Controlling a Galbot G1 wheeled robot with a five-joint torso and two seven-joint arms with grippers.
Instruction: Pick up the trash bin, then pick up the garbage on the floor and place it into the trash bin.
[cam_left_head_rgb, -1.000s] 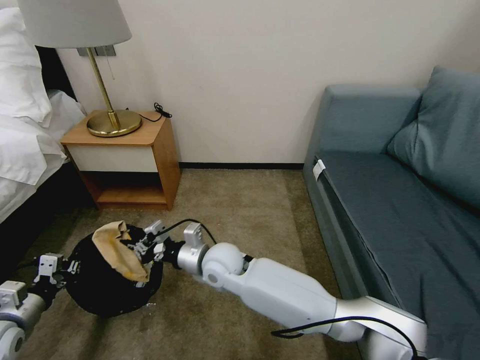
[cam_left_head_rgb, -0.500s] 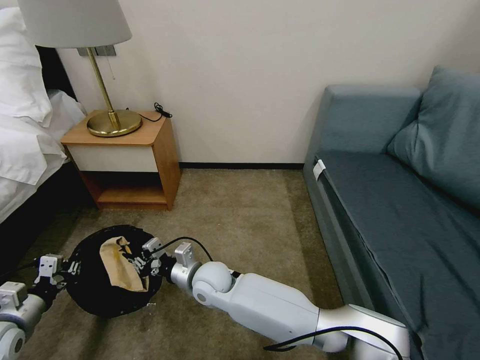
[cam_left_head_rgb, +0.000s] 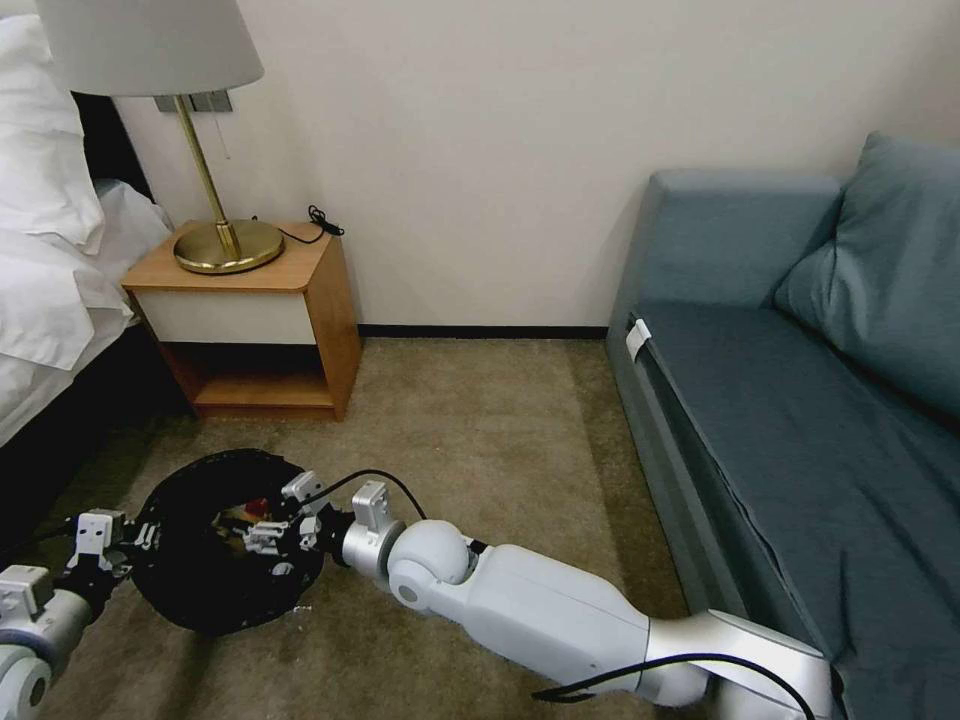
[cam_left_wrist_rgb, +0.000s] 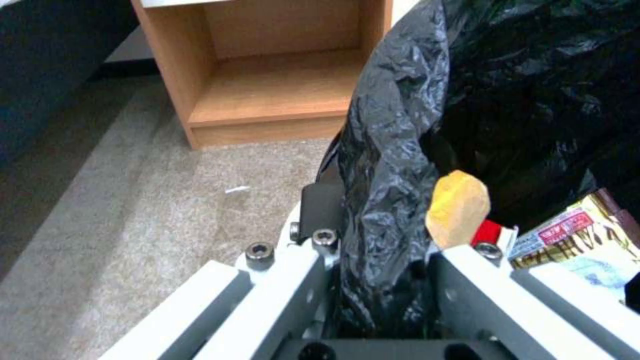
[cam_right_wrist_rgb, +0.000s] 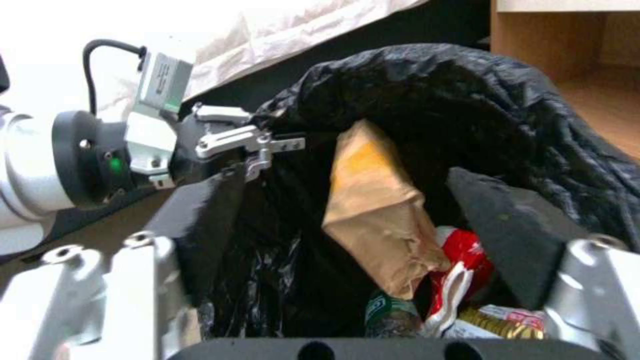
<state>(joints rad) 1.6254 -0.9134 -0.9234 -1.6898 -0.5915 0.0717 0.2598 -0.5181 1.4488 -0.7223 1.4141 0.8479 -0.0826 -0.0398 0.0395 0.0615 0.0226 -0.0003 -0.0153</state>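
The trash bin, lined with a black bag, is held tilted just above the carpet. My left gripper is shut on its rim, the liner pinched between the fingers. My right gripper hangs open over the bin's mouth. Its black pads stand apart on either side of the tan paper wrapper, which lies loose inside. Below it lie the red snack bag, the green-labelled bottle and the yellow-brown snack wrapper.
A wooden nightstand with a brass lamp stands behind the bin, and the bed is on the left. A blue sofa fills the right side. Bare carpet lies between them.
My right gripper sank lower over the bin's mouth and let go of the tan paper wrapper, which dropped from above the rim down inside. The left gripper kept its hold.
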